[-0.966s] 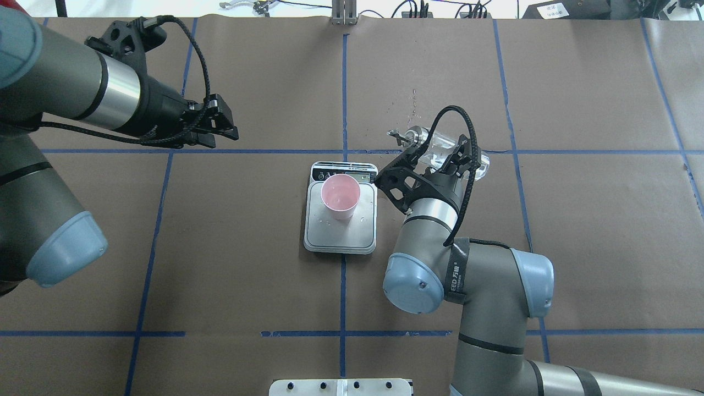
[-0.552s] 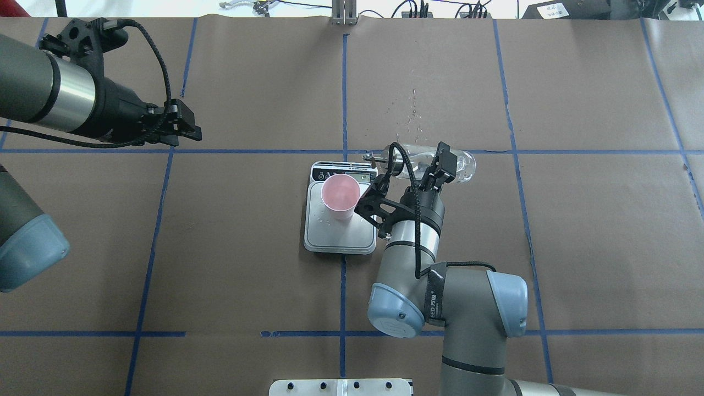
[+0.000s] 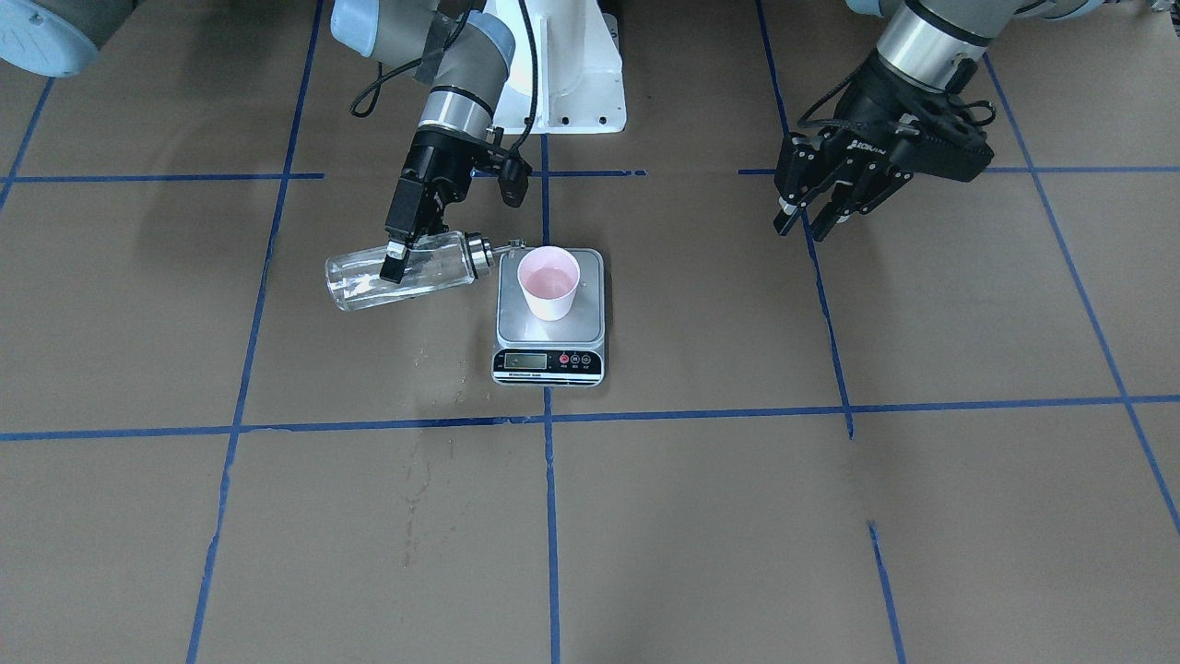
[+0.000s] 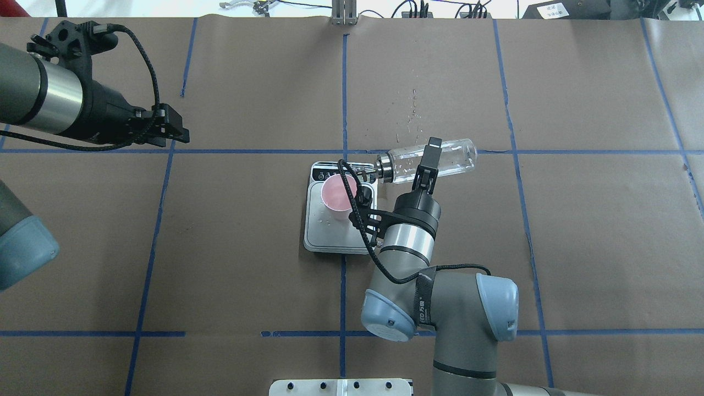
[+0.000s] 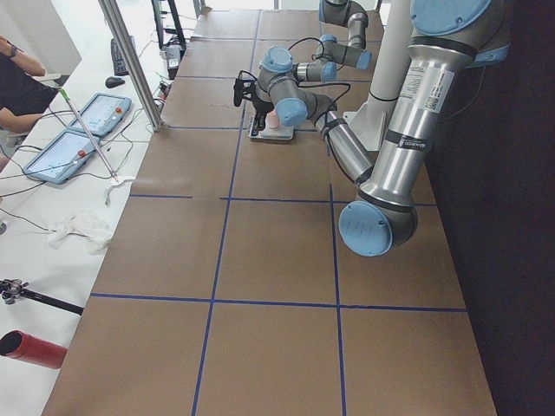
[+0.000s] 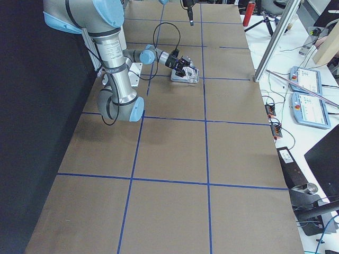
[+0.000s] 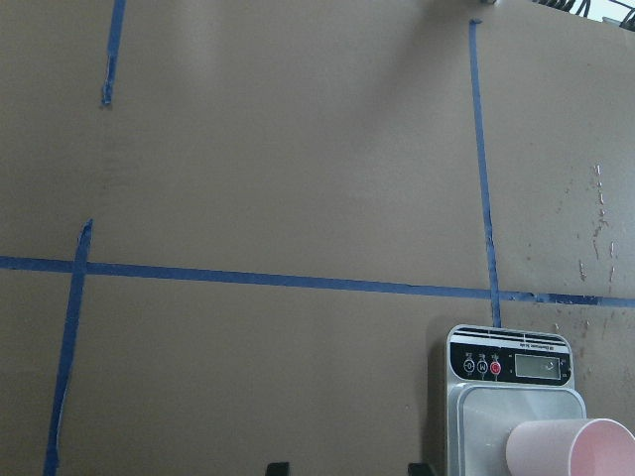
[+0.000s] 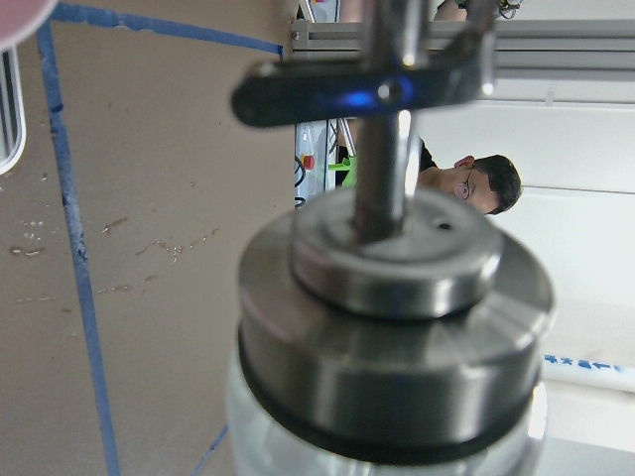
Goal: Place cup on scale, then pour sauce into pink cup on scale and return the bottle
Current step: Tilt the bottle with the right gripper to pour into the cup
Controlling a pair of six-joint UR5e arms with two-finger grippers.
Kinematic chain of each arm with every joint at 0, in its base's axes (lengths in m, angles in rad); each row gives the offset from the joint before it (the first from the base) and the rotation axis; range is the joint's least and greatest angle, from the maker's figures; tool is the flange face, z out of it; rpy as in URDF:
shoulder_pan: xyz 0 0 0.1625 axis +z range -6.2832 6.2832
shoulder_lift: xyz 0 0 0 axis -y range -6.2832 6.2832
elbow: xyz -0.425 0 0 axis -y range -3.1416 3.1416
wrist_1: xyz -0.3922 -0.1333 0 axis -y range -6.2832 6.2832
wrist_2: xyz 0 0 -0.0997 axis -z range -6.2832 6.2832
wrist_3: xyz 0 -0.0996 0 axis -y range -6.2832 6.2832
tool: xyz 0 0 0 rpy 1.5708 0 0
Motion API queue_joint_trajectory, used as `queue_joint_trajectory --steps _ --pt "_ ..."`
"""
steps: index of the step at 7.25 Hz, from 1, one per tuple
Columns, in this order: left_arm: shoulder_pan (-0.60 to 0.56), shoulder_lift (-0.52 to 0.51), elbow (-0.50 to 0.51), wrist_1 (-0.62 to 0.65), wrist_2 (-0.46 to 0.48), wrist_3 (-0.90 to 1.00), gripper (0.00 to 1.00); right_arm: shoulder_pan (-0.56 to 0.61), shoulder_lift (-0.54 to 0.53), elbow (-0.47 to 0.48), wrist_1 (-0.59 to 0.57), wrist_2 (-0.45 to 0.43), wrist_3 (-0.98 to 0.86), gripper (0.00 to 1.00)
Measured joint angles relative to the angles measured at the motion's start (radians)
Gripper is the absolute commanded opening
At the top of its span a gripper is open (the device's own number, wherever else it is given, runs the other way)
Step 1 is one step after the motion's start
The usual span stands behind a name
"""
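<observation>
The pink cup [image 4: 339, 193] stands upright on the scale [image 4: 330, 237], near the display end of its plate; both also show in the front view, cup [image 3: 548, 281] and scale [image 3: 590, 318]. My right gripper [image 4: 428, 164] is shut on the clear glass bottle [image 4: 456, 157], holding it tipped on its side just right of the scale. The metal pourer [image 4: 367, 172] points at the cup and its tip is by the cup's rim. The bottle [image 3: 355, 281] looks nearly empty. The right wrist view shows the metal cap [image 8: 397, 327] close up. My left gripper [image 4: 177, 132] is open and empty, well left of the scale.
Brown paper with blue tape lines [image 4: 344, 93] covers the table. Small wet spots [image 4: 412, 110] lie beyond the bottle. A metal bracket [image 4: 341, 386] sits at the near edge. An operator's desk with tablets [image 5: 82, 139] runs along the far side.
My right arm has swung the bottle left, bringing the pourer from beyond the scale's corner to the cup's rim. My left arm has drawn back to the left, away from the scale.
</observation>
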Motion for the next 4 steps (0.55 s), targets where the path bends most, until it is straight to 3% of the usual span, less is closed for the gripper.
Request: queue_joint_trajectory --steps 4 --pt "0.000 0.002 0.001 0.001 0.001 0.000 0.51 0.002 0.006 -0.006 -0.008 -0.084 -0.271 0.00"
